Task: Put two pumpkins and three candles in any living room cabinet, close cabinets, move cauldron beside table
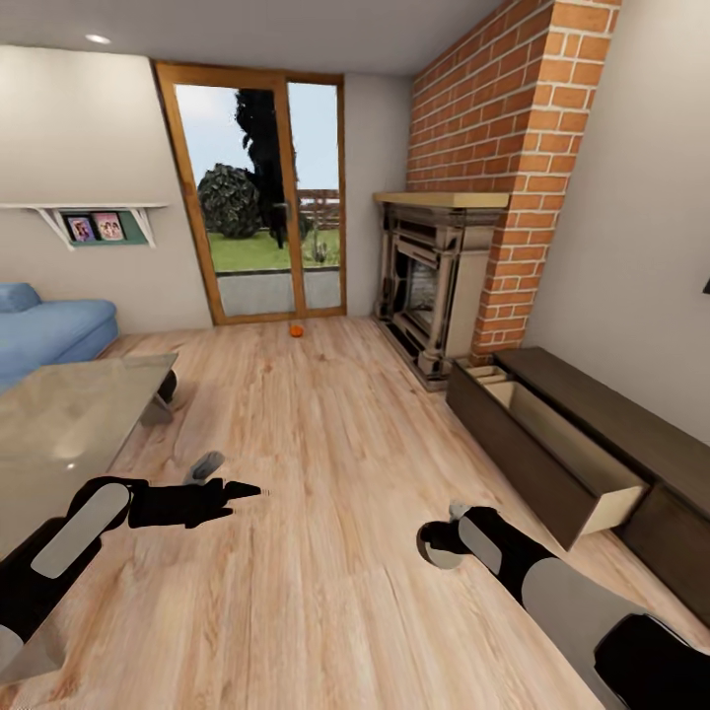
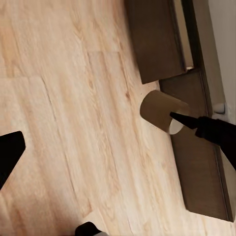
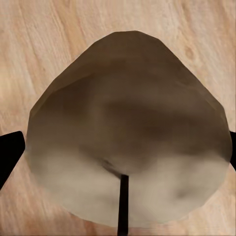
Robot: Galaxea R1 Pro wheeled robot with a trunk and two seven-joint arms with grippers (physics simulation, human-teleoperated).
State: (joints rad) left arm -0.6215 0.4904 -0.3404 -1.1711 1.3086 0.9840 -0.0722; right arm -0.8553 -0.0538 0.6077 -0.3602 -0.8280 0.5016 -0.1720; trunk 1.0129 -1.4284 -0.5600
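The right gripper (image 1: 456,537) pinches a squat brownish-beige candle (image 3: 128,132) low above the plank floor, just short of the long dark-brown cabinet's (image 1: 592,434) open drawer. The left gripper (image 1: 222,478) hangs spread, holding nothing. A small orange pumpkin (image 1: 295,330) lies far ahead by the glass door.

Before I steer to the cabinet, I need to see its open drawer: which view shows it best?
The head view: the cabinet runs along the wall with its open drawer showing a pale interior. The left wrist view catches only dark fronts from above. The right wrist view gives nothing of it.
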